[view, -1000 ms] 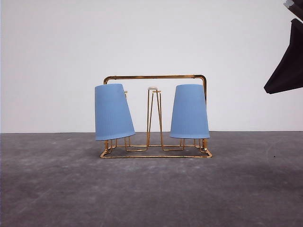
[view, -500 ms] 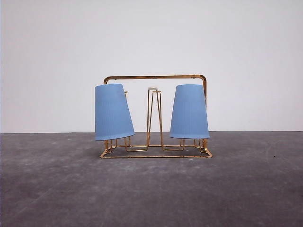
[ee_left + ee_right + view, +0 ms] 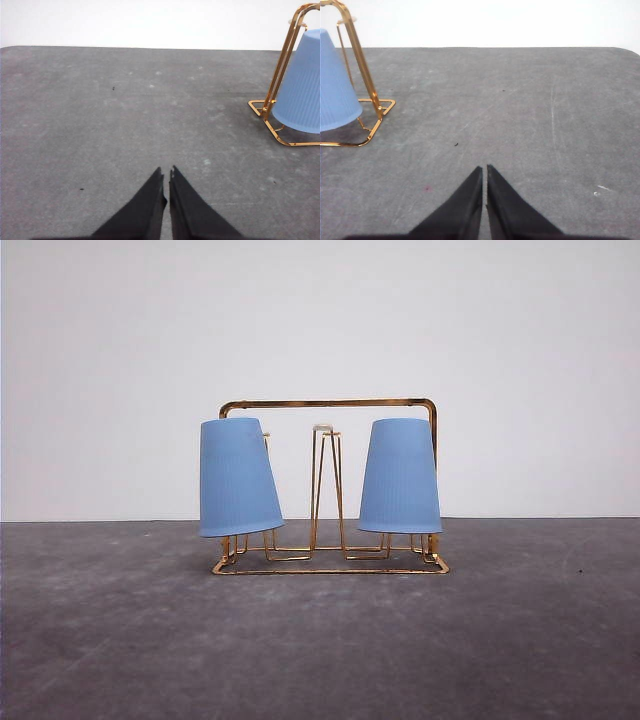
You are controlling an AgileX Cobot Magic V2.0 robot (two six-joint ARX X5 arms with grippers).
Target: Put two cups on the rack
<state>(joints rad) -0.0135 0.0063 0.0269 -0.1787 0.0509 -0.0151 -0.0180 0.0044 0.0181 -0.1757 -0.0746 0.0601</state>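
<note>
Both light-blue cups, the left cup (image 3: 238, 478) and the right cup (image 3: 400, 477), hang upside down on prongs of the gold wire rack (image 3: 330, 405) on the grey desk (image 3: 320, 640). The right arm, at the frame's edge a second ago, has withdrawn from the front view. The left gripper (image 3: 166, 176) and right gripper (image 3: 484, 172) hover pinched together and empty, but the left cup still hangs tilted.

— Status of the grippers?

— I see the left gripper (image 3: 166, 173) with its black fingers (image 3: 145, 205) brought together, tips nearly meeting, holding nothing. My right gripper (image 3: 484, 169) reads the same: both fingers (image 3: 507, 202) closed to a thin slit, nothing between them.
</note>
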